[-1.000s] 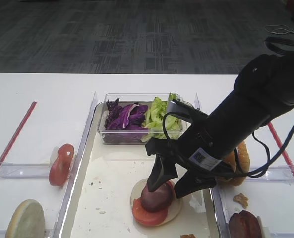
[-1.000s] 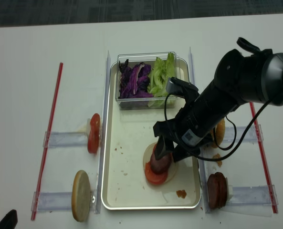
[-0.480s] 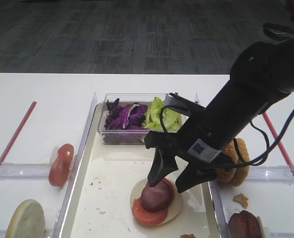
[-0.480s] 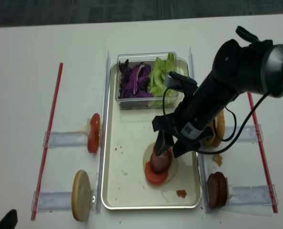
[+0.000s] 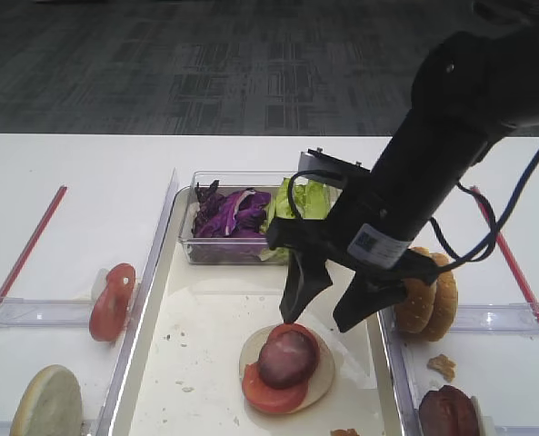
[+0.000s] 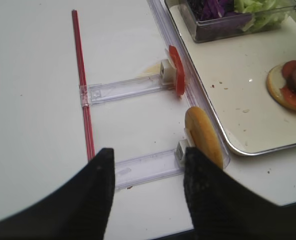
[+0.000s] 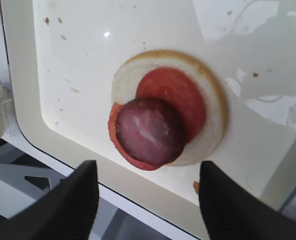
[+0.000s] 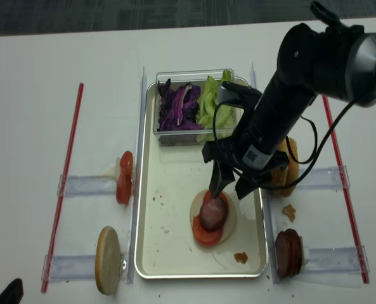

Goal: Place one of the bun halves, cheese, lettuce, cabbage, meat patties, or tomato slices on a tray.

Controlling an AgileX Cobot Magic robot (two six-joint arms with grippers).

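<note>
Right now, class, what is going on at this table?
A burger is being stacked on the tray. A meat patty lies on tomato slices over a bun half. The right gripper hangs open just above the patty, holding nothing. The left gripper is open over the table, near another bun half standing in its holder.

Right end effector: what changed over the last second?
The right end effector has lifted clear of the meat patty, jaws open; a second ago its fingers straddled the patty. The patty stays on the tomato slice and bun base on the tray. The salad box is unchanged.
</note>
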